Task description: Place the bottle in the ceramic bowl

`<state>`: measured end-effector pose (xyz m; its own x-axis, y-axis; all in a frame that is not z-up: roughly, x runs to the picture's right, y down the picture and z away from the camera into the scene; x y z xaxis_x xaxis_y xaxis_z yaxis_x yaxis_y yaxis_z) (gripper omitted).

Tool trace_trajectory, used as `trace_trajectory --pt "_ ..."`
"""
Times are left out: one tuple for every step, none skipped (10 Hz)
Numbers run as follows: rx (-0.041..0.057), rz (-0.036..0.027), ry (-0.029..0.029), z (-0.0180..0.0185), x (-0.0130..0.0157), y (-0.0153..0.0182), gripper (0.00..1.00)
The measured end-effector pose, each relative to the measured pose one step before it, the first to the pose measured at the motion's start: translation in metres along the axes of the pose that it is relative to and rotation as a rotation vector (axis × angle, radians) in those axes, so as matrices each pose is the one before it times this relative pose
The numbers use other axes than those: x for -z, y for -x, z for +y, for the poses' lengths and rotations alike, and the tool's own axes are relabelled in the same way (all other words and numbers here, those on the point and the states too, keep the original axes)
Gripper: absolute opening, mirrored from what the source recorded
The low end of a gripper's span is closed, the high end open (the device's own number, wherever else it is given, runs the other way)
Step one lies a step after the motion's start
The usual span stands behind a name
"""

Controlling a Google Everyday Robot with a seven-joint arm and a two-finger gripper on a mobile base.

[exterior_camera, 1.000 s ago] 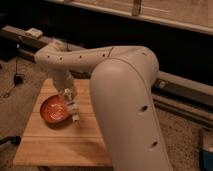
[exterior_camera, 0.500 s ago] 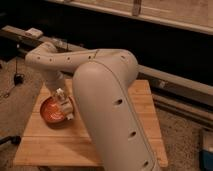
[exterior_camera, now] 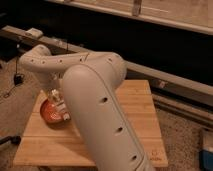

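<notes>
Beneath the gripper (exterior_camera: pixel 58 104), low over its left part: wooden table (exterior_camera: pixel 135 107). Behind the gripper: dark rail (exterior_camera: pixel 170 80). Left: black cable (exterior_camera: pixel 12 86) on speckled floor (exterior_camera: pixel 15 112). Far right: blue box (exterior_camera: pixel 207 150).

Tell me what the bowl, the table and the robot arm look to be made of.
Ceramic bowl: glossy orange-red glaze, likely ceramic.
Table: pale wood, visible plank seams, matte.
Arm: smooth cream shell with small holes, probably plastic.
The gripper hangs over the bowl, with nothing between its pale fingers.
</notes>
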<state>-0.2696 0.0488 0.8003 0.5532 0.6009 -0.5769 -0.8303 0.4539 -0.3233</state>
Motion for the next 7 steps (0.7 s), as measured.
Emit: trace_trajectory --pt "0.00821 0.00384 0.00017 0.00429 -0.00567 0.00333 0.78" --pt "0.00283 0.00152 -0.00472 -0.00033 -0.00688 0.00431 0.80" --pt "-0.00214 0.00266 0.00042 -0.00093 -0.00482 0.00373 0.80" --pt "-0.00051 0.00335 -0.00065 -0.00105 -0.00600 0.00242 0.80" --pt "0.00359 -0.00478 0.00432 0.00011 -0.00530 0.00387 0.80" --pt "0.00329 -0.00796 0.00928 -0.00239 0.00012 0.00255 0.80" --pt "0.00294 -0.00755 0.01299 -0.00145 -0.00059 0.00020 0.80"
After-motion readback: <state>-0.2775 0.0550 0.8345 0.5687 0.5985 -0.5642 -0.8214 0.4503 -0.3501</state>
